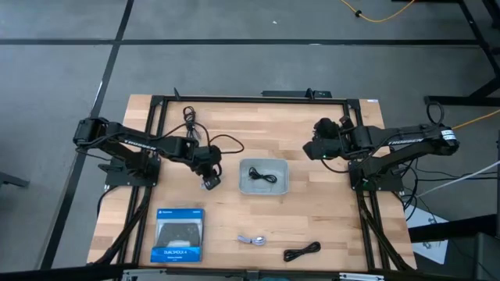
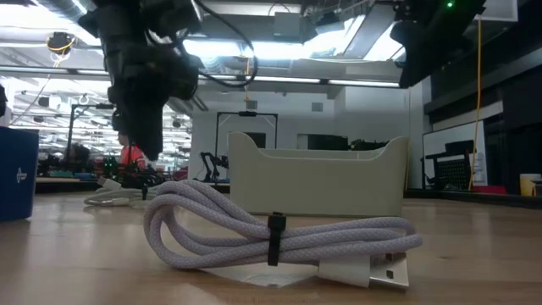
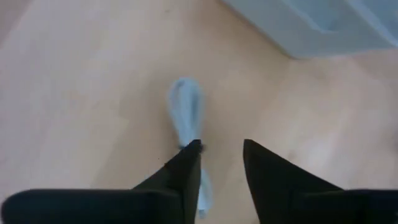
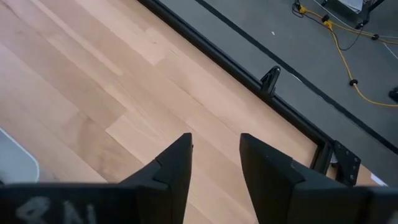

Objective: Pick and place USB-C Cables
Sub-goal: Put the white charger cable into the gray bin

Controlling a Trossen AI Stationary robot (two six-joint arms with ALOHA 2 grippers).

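My left gripper [image 1: 211,183] [image 3: 221,144] is open and hovers just left of the pale grey tray [image 1: 244,186], with its fingers pointing down. Under it a light grey coiled cable [image 3: 185,112] [image 2: 114,193] lies flat on the wood, partly hidden behind one finger. One black cable [image 1: 263,176] lies in the tray. A second light grey cable [image 1: 251,240] [image 2: 271,233] and a black cable [image 1: 302,251] rest on the table near its near edge. A dark bundle [image 1: 190,119] lies near the far left. My right gripper [image 1: 314,150] [image 4: 214,138] is open, raised over bare wood right of the tray.
A blue-and-black boxed game controller [image 1: 179,234] [image 2: 17,174] lies at the near left. A black metal frame [image 1: 250,98] [image 4: 298,134] borders the table. Arm wires loop over the wood behind my left gripper [image 1: 226,144]. Bare wood lies between the tray and the near cables.
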